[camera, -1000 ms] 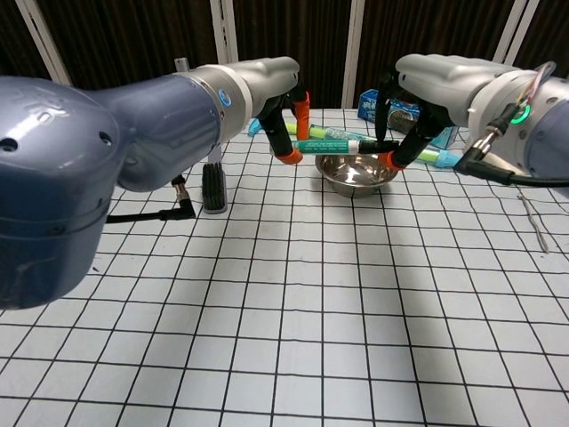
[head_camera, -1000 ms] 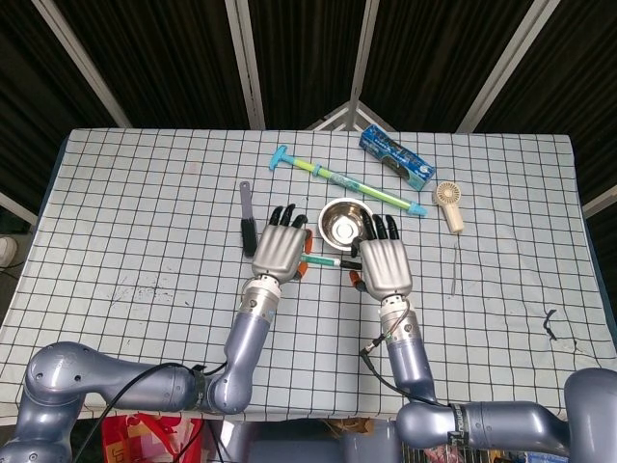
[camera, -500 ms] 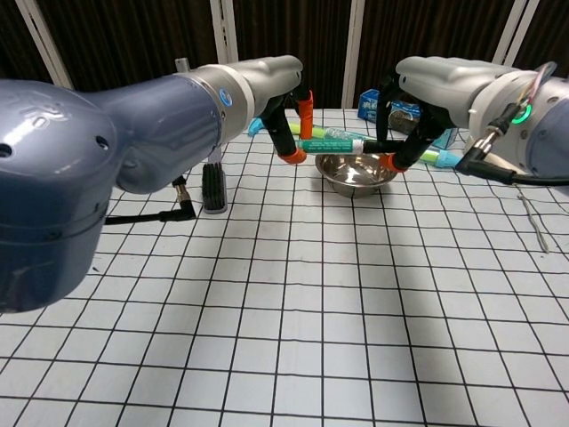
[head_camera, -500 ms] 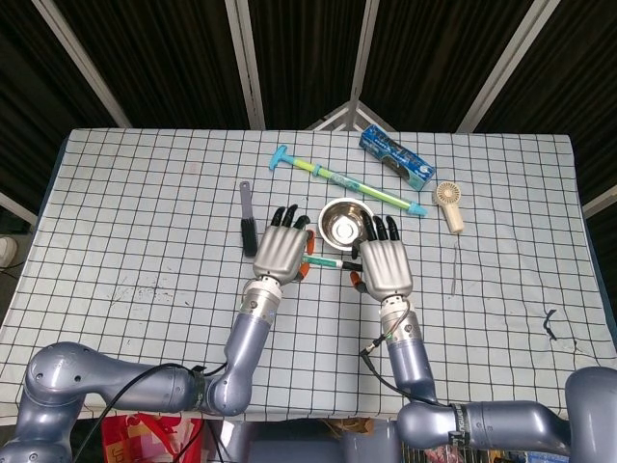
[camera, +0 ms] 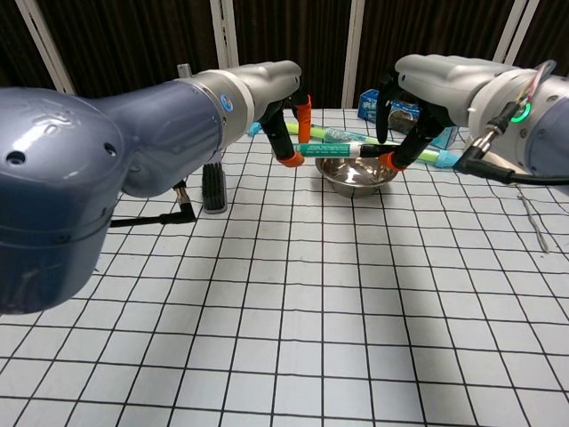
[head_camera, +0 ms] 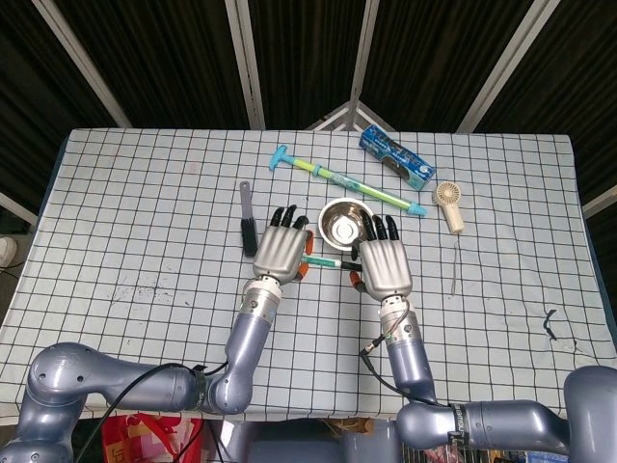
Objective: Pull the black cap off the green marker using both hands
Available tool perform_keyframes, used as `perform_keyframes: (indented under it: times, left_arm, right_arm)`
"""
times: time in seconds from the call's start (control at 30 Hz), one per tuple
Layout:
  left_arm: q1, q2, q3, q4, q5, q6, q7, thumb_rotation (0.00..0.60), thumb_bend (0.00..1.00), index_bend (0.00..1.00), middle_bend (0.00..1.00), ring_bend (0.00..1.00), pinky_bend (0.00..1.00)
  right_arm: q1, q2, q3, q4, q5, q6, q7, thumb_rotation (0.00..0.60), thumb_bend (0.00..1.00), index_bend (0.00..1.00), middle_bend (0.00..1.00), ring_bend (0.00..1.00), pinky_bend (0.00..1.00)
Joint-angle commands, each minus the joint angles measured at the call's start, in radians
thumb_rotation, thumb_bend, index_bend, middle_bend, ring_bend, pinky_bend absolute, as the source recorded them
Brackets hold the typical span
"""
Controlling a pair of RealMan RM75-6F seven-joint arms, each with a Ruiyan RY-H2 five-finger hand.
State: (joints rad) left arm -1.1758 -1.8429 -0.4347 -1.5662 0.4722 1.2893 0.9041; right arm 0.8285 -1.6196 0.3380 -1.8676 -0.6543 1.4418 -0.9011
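We hold the marker level above the table, before the bowl. Left hand pinches its green barrel; right hand pinches the cap. From overhead our fingers hide only its ends.

Marker spans both hands above the tabletop.
Left hand left, right hand right; bowl behind, brush further left.
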Motion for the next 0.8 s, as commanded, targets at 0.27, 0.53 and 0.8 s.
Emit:
perform_keyframes:
  times: [0.27, 0.53, 0.8]
  left_arm:
    - [0.000, -0.004, 0.002, 0.004, 0.004, -0.005, -0.003, 0.600, 0.54, 0.68, 0.18, 0.00, 0.00]
    - [0.000, -0.006, 0.002, 0.006, 0.008, -0.008, -0.007, 0.600, 0.54, 0.68, 0.19, 0.00, 0.00]
    - [0.002, -0.005, 0.003, 0.001, 0.009, -0.004, -0.005, 0.600, 0.54, 0.68, 0.19, 0.00, 0.00]
  right_arm:
    - [0.006, -0.005, 0.000, 0.006, 0.006, -0.001, 0.002, 0.600, 0.36, 0.56, 0.05, 0.08, 0.00]
    - [0.005, -0.002, -0.001, 0.004, 0.006, 0.000, 0.010, 0.600, 0.38, 0.60, 0.05, 0.09, 0.00]
    - [0.004, 0.000, -0.002, -0.004, -0.001, 0.009, 0.013, 0.600, 0.43, 0.64, 0.06, 0.09, 0.00]
